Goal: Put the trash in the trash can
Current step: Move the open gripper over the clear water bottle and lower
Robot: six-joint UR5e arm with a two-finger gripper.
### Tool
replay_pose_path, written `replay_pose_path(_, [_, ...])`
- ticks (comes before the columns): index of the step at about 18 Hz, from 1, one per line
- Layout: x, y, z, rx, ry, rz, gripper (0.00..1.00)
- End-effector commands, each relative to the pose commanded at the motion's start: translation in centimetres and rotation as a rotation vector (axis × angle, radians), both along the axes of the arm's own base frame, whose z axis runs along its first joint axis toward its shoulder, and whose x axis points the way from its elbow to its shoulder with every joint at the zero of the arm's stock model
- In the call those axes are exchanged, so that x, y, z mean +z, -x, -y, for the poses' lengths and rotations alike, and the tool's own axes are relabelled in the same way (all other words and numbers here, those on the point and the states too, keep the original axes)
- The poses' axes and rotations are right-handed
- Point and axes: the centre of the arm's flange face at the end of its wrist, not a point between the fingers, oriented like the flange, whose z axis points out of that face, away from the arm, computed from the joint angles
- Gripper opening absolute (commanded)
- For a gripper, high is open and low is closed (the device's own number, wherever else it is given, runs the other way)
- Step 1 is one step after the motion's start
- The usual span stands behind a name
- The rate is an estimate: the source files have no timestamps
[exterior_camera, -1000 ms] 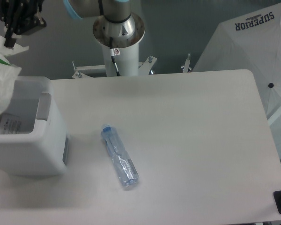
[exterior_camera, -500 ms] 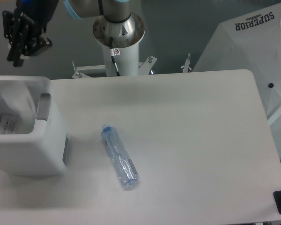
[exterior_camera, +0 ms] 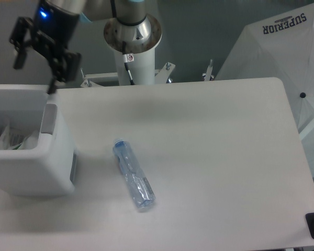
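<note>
The black two-finger gripper (exterior_camera: pixel 34 65) hangs wide open and empty above the far rim of the boxy white plastic trash can (exterior_camera: pixel 29 172); the crumpled whitish bag (exterior_camera: pixel 10 138) lies inside, while the clear blue-capped plastic bottle (exterior_camera: pixel 133 174) lies flat right of the can, diagonal, cap toward it

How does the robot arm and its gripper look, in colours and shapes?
The gripper is black with two dark fingers and a small blue light on its body. The arm is grey with a light blue ring, on a round silver base atop a white post.
</note>
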Motion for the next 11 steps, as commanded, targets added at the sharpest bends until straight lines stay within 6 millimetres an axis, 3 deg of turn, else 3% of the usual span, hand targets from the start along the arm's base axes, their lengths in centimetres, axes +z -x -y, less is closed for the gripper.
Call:
replay_pose_path(5, [-3.2,8.9,-0.9,0.186,0.08,0.074,1.0])
replay_pose_path(11, [-8.2,14.1,-3.6,0.358,0.232,0.136,1.0])
